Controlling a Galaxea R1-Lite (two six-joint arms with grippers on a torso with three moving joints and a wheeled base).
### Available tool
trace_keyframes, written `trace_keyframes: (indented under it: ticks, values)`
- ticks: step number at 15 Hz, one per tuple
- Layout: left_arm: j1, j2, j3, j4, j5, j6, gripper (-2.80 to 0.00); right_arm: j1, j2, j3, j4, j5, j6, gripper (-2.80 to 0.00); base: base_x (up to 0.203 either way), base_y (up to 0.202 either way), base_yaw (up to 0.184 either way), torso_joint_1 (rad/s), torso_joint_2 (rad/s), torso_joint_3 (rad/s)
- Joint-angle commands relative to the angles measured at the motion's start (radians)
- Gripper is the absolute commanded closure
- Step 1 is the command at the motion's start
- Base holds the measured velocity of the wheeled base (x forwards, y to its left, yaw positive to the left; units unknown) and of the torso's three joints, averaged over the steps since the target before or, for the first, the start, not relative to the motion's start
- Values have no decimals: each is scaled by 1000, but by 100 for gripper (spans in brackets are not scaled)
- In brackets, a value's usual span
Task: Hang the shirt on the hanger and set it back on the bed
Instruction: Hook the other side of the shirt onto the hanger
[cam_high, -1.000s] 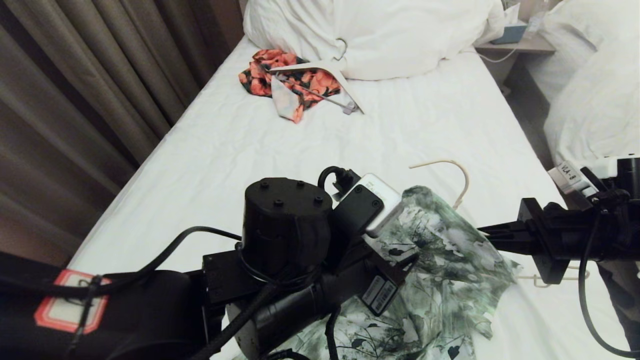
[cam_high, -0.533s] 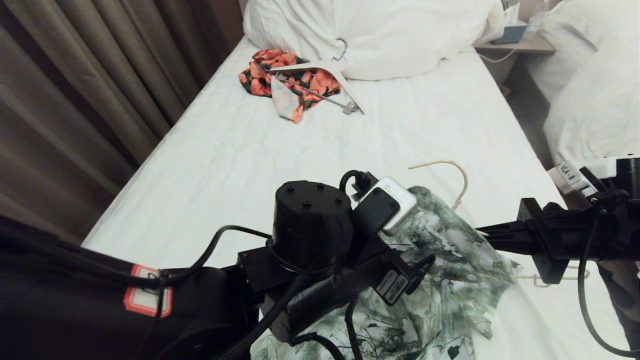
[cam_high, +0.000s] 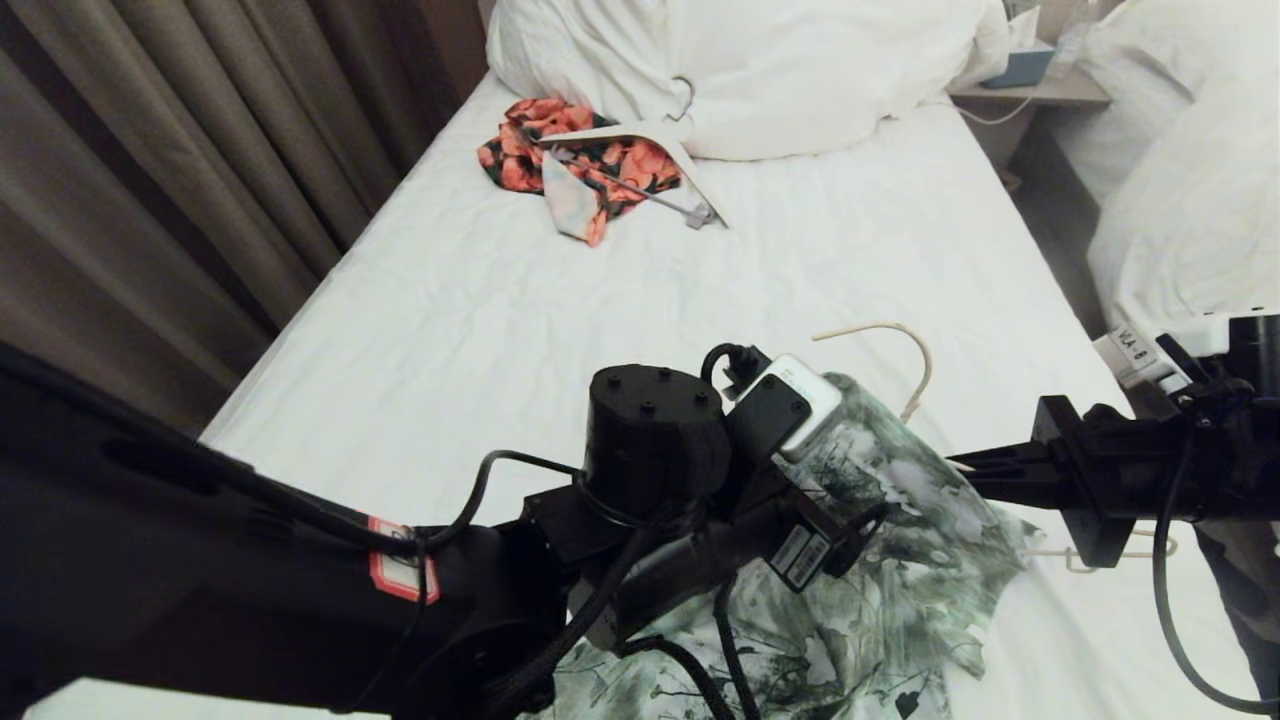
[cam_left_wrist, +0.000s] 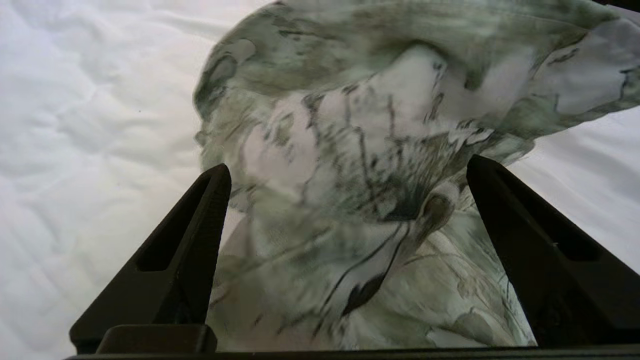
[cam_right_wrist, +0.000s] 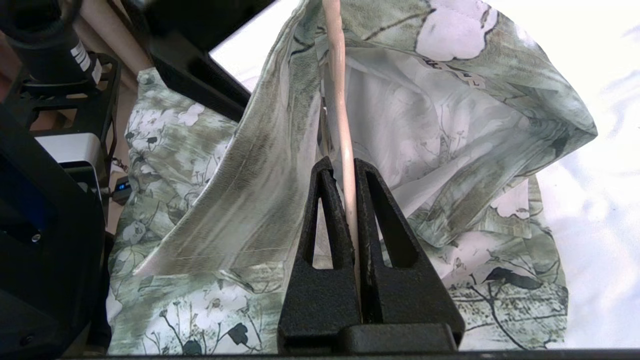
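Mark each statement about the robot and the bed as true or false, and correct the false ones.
1. The right claw is shut on the hanger. True.
2. The left claw grips the shirt. False: it is open, its fingers either side of the fabric.
3. The hanger's hook shows beyond the shirt's top edge. True.
4. The orange floral garment lies on the floor. False: it lies on the bed, near the duvet.
5. The shirt is folded flat. False: it is draped and bunched over the hanger.
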Motion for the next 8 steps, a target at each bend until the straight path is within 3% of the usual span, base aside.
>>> trace_keyframes:
  ticks: [1, 8]
  values:
    - [0, 40, -10, -13, -1, 0, -280, 3, 0, -1, -2, 6, -4, 0, 0, 0, 0, 0, 0, 0]
    - [-1, 73, -36, -15, -1, 2, -280, 4, 5, -3, -2, 6, -4, 0, 0, 0, 0, 0, 0, 0]
